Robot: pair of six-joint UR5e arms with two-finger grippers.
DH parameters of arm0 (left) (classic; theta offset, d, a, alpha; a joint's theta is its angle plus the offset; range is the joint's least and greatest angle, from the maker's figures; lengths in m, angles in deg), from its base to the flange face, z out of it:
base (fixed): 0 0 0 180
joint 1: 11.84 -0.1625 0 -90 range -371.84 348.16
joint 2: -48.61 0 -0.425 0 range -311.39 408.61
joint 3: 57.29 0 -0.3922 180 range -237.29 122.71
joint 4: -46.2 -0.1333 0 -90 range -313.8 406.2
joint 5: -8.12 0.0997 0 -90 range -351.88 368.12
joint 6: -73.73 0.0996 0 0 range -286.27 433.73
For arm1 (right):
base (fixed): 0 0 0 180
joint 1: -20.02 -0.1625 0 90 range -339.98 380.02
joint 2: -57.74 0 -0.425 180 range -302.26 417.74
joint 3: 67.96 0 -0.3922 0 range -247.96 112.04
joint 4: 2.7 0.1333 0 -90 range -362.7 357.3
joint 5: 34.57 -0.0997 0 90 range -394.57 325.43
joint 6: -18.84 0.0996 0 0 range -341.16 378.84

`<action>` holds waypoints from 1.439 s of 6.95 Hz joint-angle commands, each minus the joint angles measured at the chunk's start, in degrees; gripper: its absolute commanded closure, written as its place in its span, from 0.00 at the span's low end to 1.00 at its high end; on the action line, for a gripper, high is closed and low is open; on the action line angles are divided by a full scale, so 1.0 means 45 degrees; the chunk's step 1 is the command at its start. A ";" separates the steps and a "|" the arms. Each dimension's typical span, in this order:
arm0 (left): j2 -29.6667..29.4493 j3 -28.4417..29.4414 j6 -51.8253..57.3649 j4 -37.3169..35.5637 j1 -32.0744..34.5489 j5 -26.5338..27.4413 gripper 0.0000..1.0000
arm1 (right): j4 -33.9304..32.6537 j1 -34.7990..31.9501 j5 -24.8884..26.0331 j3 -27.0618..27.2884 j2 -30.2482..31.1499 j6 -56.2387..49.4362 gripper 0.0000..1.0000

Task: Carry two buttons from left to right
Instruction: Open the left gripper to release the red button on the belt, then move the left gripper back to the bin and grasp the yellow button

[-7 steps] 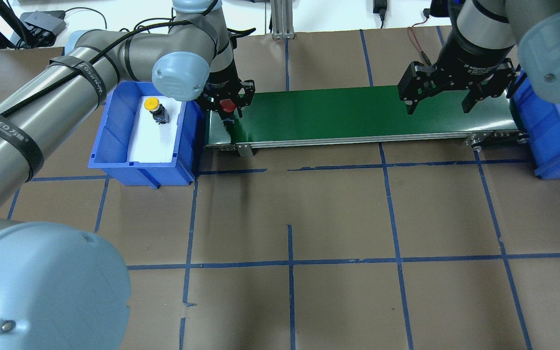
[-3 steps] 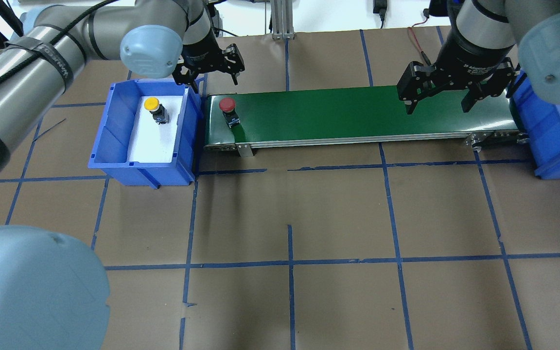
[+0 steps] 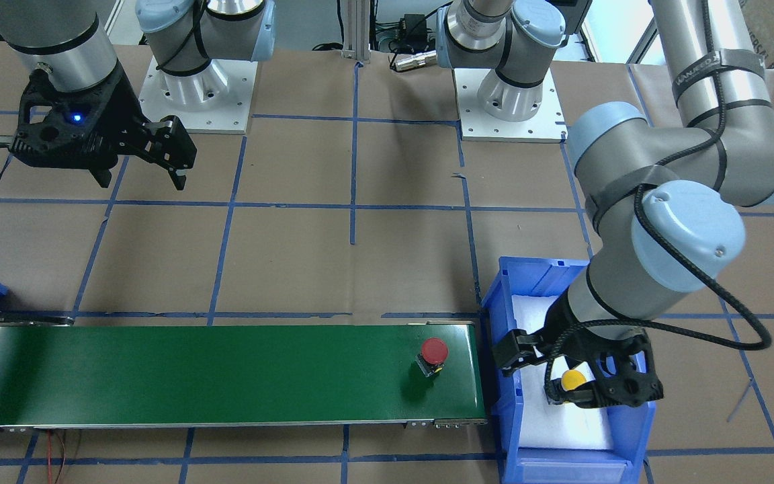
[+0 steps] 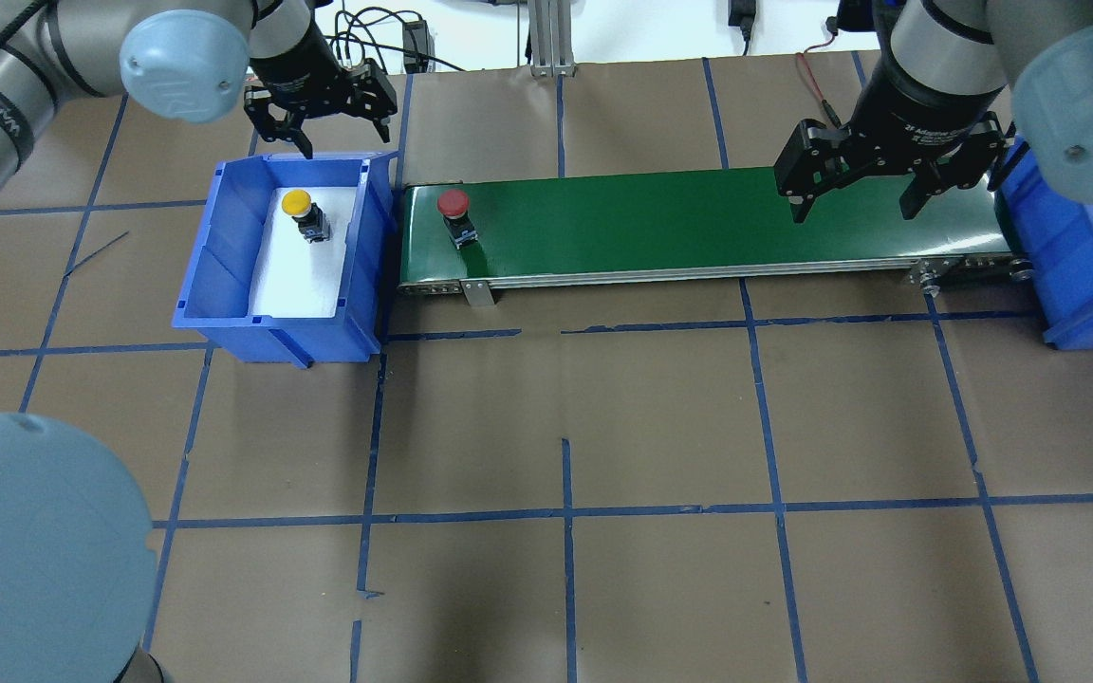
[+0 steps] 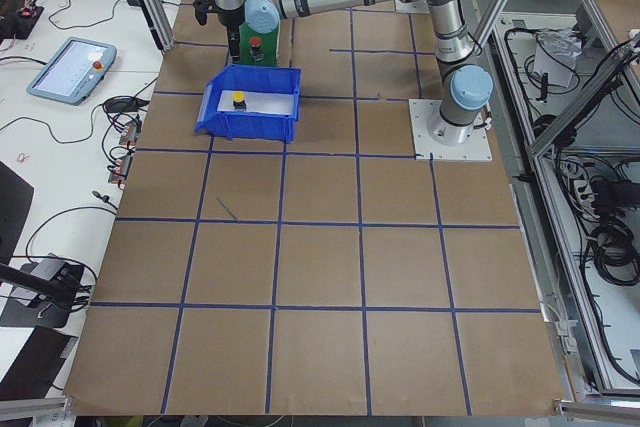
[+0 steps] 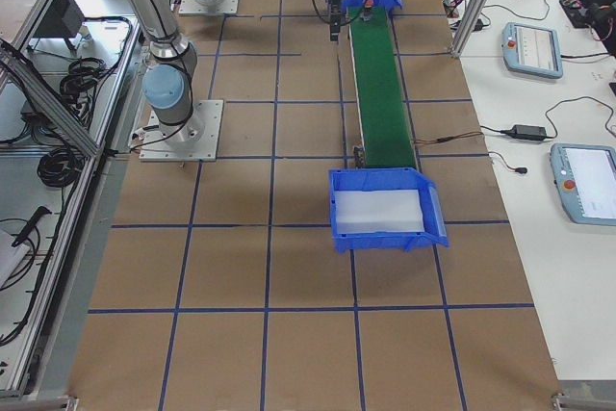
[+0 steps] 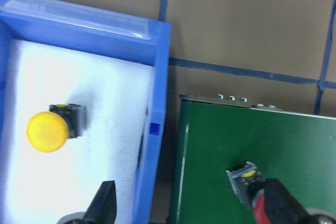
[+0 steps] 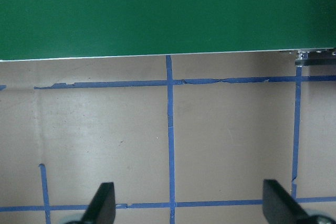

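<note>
Left gripper (image 4: 344, 142) is hanging in the air with its fingers spread and nothing in them. From overhead it sits by the far wall of the left bin (image 4: 224, 249). From the front it lines up right over the yellow button (image 4: 304, 212), and the wrist cam has that button down to its left.

The yellow button sits on the white foam (image 4: 305, 277) in that bin, in the far half as seen from overhead. Foam shows all round it, so it's not touching any wall. The bin's tall right wall stands just beside the end of the belt (image 4: 698, 220).

Red button (image 4: 456, 216) is standing on the belt's left end, near the end edge and roughly mid-width, with green showing on both sides. From there the green runs on uninterrupted to the right gripper (image 4: 855, 211).

The right gripper's fingers are apart too, and it holds nothing. It hangs above the belt's right end in the overhead view, and its wrist cam shows the belt's long edge with taped brown table (image 4: 660, 417) below it. The right bin (image 4: 1068, 277) butts up against that end of the belt. Brown table spreads wide on the robot's side of the belt.
</note>
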 commanded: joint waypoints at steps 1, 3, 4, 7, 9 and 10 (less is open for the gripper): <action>-0.0562 0.0039 0.1837 -0.0069 -0.0770 0.0825 0.00 | 0.0000 -0.0020 -0.0036 0.0012 0.0000 0.0000 0.00; -0.0800 -0.0405 0.2373 -0.0070 -0.1320 0.0653 0.00 | 0.0000 -0.0001 -0.0056 0.0013 -0.0019 -0.0020 0.00; -0.0859 -0.0969 0.2488 -0.0573 -0.1359 0.0711 0.00 | -0.0019 -0.0001 -0.0056 0.0012 -0.0019 -0.0020 0.00; -0.1113 -0.1268 0.2139 -0.1144 -0.1536 0.0633 0.00 | 0.0000 -0.0020 0.0022 0.0013 0.0000 0.0038 0.00; -0.1094 -0.1268 0.1751 -0.1144 -0.1535 0.0089 0.00 | -0.0020 0.0019 0.0042 -0.0026 -0.0019 0.0019 0.00; -0.1094 -0.1268 0.1863 -0.1144 -0.1535 0.0086 0.03 | -0.0020 0.0038 0.0042 -0.0007 -0.0019 0.0000 0.00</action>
